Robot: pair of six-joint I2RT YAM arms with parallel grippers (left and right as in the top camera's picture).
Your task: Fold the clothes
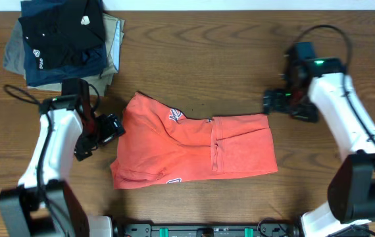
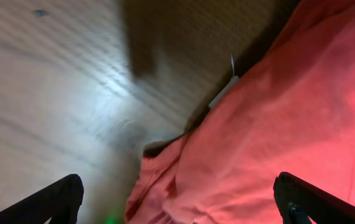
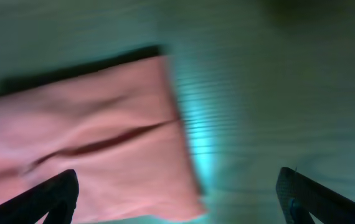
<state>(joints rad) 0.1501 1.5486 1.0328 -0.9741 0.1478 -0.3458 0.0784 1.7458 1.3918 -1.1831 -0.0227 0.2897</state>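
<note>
Both spread wide, left pincer (image 1: pixel 113 127) and right pincer (image 1: pixel 271 103) flank the T-shirt (image 1: pixel 194 148) at its side edges.

T-shirt (image 3: pixel 84 143) blurred in right wrist view; garment stack (image 1: pixel 62 46) cropped overhead

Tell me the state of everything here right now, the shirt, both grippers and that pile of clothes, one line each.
coral-red T-shirt: flat on the table, partly folded, rumpled, not gripped.
left gripper: open, at the shirt's left edge.
right gripper: open, by the shirt's far right corner.
stack of folded garments: folded, piled at the far left corner.
</note>
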